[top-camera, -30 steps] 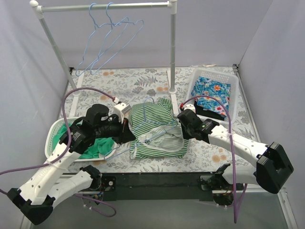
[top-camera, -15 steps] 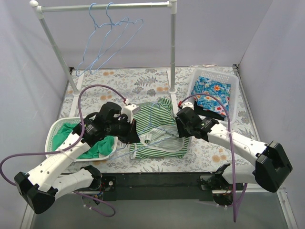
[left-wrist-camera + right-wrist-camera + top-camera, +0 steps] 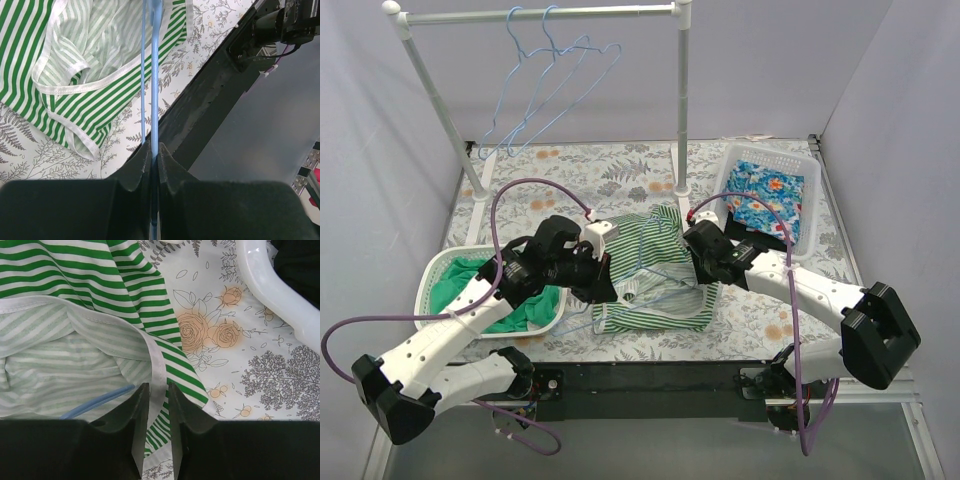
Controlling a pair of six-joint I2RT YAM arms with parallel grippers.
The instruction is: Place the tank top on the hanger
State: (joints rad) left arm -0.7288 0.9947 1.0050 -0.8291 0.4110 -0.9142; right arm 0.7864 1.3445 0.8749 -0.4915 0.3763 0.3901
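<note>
Currently the left gripper [image 3: 154, 148] clamps the light-blue hanger [image 3: 155, 75] wire and the right gripper [image 3: 154, 390] pinches the white hem of the tank top [image 3: 665, 235] lying mid-table on the floral tablecloth [image 3: 570, 165], so uneven pulling by the 2 arms could slip the thin wire or tug the hem off it.

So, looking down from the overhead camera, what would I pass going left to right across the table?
Rounded white basket holding green cloth → left pincer → tank top → right pincer → rectangular white basket holding blue flowered cloth.
</note>
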